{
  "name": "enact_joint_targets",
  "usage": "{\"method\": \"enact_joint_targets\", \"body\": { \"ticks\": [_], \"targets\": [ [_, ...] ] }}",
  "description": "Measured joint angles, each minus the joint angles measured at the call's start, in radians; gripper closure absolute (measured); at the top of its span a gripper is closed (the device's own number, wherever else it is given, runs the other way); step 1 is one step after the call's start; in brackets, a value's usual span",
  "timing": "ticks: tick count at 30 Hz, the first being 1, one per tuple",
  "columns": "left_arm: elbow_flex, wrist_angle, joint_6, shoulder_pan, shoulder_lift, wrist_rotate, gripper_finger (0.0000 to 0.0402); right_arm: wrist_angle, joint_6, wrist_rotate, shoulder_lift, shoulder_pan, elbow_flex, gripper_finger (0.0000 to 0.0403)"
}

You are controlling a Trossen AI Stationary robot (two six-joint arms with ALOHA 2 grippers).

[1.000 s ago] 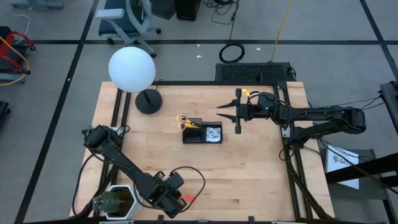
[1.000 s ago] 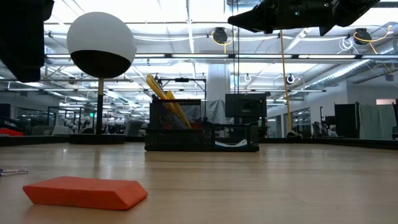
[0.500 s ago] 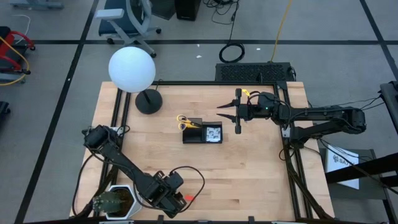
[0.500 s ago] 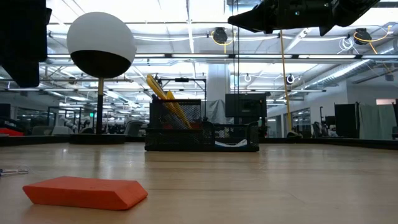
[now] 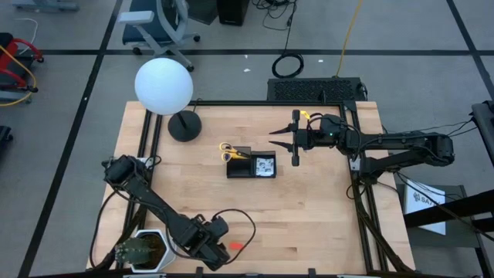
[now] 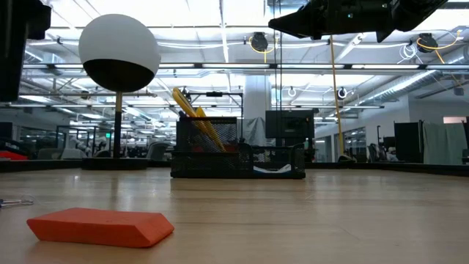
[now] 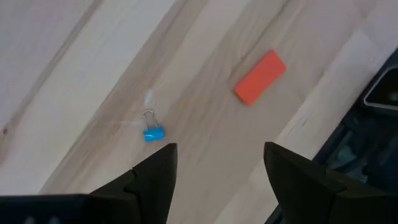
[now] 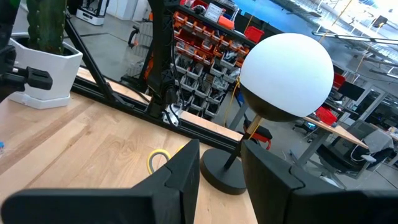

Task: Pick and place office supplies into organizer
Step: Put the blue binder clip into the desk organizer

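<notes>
The red eraser (image 5: 235,246) (image 7: 260,76) (image 6: 99,226) lies flat on the table near its near edge. My left gripper (image 5: 218,241) (image 7: 217,168) hovers open just to the eraser's left and touches nothing. A small blue binder clip (image 7: 152,132) lies close by on the wood. The black organizer (image 5: 251,165) (image 6: 238,150) stands mid-table. Yellow-handled scissors (image 5: 228,150) (image 6: 192,110) stick up out of its left compartment, and a pale item (image 5: 265,164) lies in its right one. My right gripper (image 5: 276,139) (image 8: 221,168) waits open, raised, right of the organizer.
A lamp with a white globe (image 5: 164,85) and a round black base (image 5: 184,126) stands at the far left. A potted cactus (image 5: 143,249) (image 8: 43,37) sits at the near left corner. Bare wood stretches between the eraser and the organizer.
My left gripper has opened wider near the red eraser but has hardly moved. The eraser has stayed where it was.
</notes>
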Motion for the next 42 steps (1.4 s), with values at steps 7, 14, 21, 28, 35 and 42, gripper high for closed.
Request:
{"method": "enact_joint_targets", "body": {
  "ticks": [7, 14, 21, 28, 35, 42],
  "targets": [
    [0.0, -0.003, 0.01, 0.036, 0.013, 0.063, 0.0155, 0.0, 0.0, 0.0, 0.0, 0.0, 0.0, 0.0293],
    [0.0, -0.096, -0.023, 0.06, 0.056, 0.124, 0.0156, 0.0, 0.0, 0.0, 0.0, 0.0, 0.0, 0.0293],
    [0.0, -0.147, -0.057, 0.068, 0.055, 0.147, 0.0156, 0.0, 0.0, 0.0, 0.0, 0.0, 0.0, 0.0293],
    [-0.083, -0.068, -0.082, 0.066, 0.054, 0.212, 0.0156, 0.0, 0.0, 0.0, 0.0, 0.0, 0.0, 0.0293],
    [-0.175, 0.095, -0.093, 0.066, 0.05, 0.228, 0.0156, 0.0, 0.0, 0.0, 0.0, 0.0, 0.0, 0.0293],
    [-0.169, 0.085, -0.085, 0.072, 0.051, 0.209, 0.0156, 0.007, 0.0, 0.0, 0.0, 0.0, 0.0, 0.0294]
  ]
}}
